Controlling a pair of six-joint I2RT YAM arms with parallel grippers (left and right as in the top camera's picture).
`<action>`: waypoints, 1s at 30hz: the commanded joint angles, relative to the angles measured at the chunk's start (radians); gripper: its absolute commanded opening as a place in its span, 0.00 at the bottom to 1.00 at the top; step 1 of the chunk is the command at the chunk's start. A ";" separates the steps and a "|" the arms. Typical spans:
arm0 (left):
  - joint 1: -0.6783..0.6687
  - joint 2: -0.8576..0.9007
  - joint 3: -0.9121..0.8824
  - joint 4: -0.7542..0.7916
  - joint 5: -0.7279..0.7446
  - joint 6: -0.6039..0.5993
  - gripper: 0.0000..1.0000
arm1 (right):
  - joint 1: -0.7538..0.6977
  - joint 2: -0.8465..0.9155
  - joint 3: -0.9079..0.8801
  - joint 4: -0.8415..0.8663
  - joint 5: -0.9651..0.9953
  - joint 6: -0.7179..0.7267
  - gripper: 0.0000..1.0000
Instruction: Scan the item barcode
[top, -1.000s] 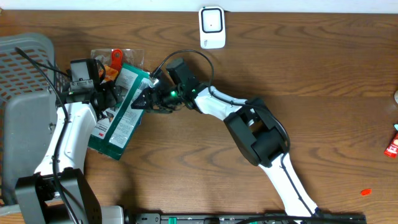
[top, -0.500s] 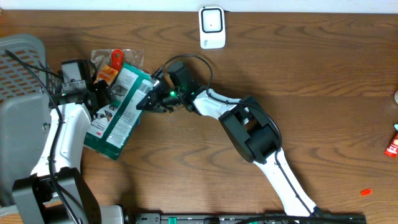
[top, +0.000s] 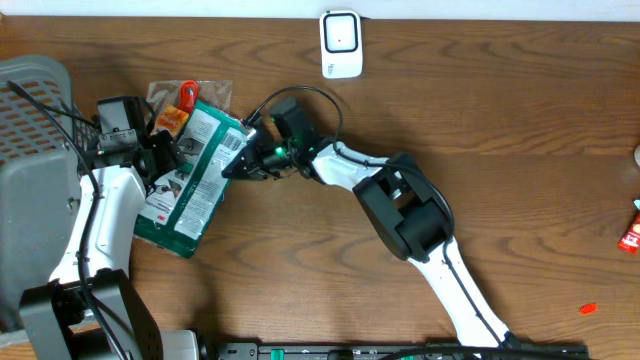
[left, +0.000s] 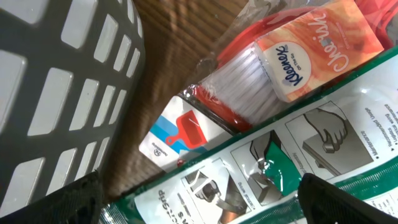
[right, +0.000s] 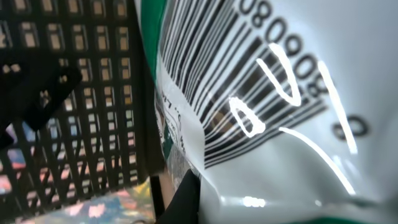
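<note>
The item is a green and white glossy packet (top: 190, 185) lying at the left of the table, its barcode (top: 232, 143) at its upper right corner. My right gripper (top: 243, 163) is shut on that corner. In the right wrist view the barcode (right: 242, 81) fills the middle of the frame and one black finger (right: 185, 200) presses the packet's edge; the other finger is hidden. My left gripper (top: 160, 152) hangs open over the packet's left part (left: 298, 143), its fingertips (left: 68, 199) wide apart and holding nothing. A white scanner (top: 341, 44) stands at the back centre.
A grey plastic basket (top: 40, 120) fills the far left, close beside the left arm (left: 56, 81). An orange tissue pack (left: 311, 50) and a red-handled brush pack (top: 186, 95) lie under the packet's top end. Red objects (top: 630, 232) sit at the right edge.
My right gripper has shut on the packet's barcode corner. The left arm shifted a little to the left early on, then held still, jaws open.
</note>
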 joint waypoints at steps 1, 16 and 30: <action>0.011 0.008 -0.001 -0.010 0.063 -0.002 0.99 | -0.079 0.085 -0.040 -0.043 -0.017 -0.142 0.01; 0.008 0.008 -0.001 -0.009 0.217 -0.002 0.99 | -0.363 0.084 -0.040 -0.685 0.004 -0.722 0.01; 0.008 0.008 -0.001 -0.007 0.221 -0.002 0.99 | -0.224 0.074 0.056 -0.978 0.147 -0.903 0.03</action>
